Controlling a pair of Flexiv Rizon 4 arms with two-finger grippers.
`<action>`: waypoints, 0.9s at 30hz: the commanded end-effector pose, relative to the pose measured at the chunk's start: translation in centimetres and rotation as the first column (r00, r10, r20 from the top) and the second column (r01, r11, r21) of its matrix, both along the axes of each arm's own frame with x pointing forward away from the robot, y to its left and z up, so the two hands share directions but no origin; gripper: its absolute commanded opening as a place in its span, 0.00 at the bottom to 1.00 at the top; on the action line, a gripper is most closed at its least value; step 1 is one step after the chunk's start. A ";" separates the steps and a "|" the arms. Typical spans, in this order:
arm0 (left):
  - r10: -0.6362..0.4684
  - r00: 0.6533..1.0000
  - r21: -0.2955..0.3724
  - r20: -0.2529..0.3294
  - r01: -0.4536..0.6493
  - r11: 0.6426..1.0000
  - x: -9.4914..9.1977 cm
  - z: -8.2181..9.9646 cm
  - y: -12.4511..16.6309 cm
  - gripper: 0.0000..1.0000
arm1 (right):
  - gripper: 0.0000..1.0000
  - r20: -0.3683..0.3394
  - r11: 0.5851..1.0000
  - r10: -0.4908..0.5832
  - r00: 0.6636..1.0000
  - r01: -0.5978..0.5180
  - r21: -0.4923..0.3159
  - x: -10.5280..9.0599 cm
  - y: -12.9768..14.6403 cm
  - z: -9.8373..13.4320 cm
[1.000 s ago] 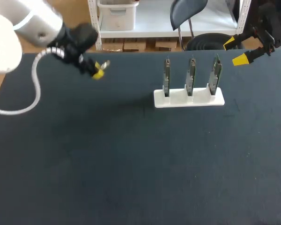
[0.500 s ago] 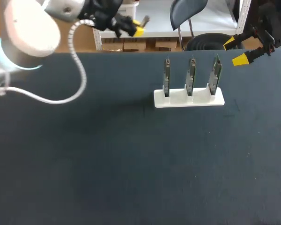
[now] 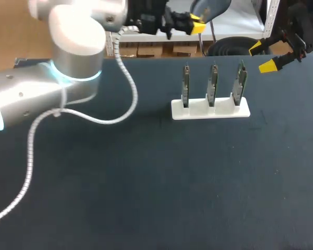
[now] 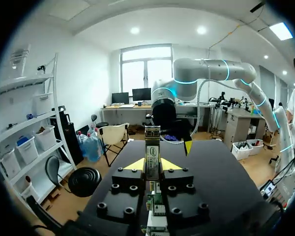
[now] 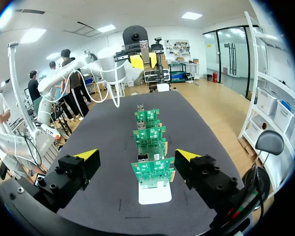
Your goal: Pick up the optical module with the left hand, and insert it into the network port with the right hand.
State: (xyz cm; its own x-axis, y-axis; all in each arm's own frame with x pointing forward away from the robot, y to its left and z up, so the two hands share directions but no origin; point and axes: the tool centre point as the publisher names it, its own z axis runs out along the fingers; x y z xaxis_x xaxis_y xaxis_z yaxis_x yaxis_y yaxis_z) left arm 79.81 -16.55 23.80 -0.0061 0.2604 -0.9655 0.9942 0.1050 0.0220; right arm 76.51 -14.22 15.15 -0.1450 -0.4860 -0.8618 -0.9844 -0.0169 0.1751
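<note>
My left gripper (image 3: 195, 23) hangs above the table's far edge, behind the boards in the head view, shut on the slim metal optical module (image 4: 152, 147), which sticks out ahead between the yellow tips (image 4: 152, 164). Three green circuit boards (image 3: 213, 83) stand upright in a white holder (image 3: 209, 110) at the back right. My right gripper (image 3: 262, 56) is open at the far right edge, beside the boards. In the right wrist view its fingers (image 5: 136, 155) straddle the line of boards, the nearest board (image 5: 152, 169) with a silver port just ahead. Beyond them shows the left gripper (image 5: 143, 60) with the module (image 5: 144, 49).
The dark table top (image 3: 146, 182) stretches bare in front of the holder. My left arm's white cable (image 3: 120, 88) loops over the table's left half.
My left arm has swung from the table's far left to the right along the far edge and risen, the module still in its grip. The right arm has kept still.
</note>
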 end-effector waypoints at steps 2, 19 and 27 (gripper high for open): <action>-0.040 0.999 -0.077 -0.007 0.040 0.996 0.6 -0.6 -3.5 0.00 | 1.00 0.005 1.000 -0.005 1.000 0.005 -0.001 -0.3 0.0 0.0; -0.141 0.990 -0.108 0.004 0.141 0.984 -2.3 -1.9 -9.4 0.00 | 1.00 0.005 1.000 -0.005 1.000 0.005 -0.001 -0.3 0.0 0.0; -0.116 0.993 -0.148 -0.032 0.110 0.983 -2.4 -3.1 -9.8 0.00 | 1.00 0.005 1.000 -0.005 1.000 0.005 -0.001 -0.3 0.0 0.0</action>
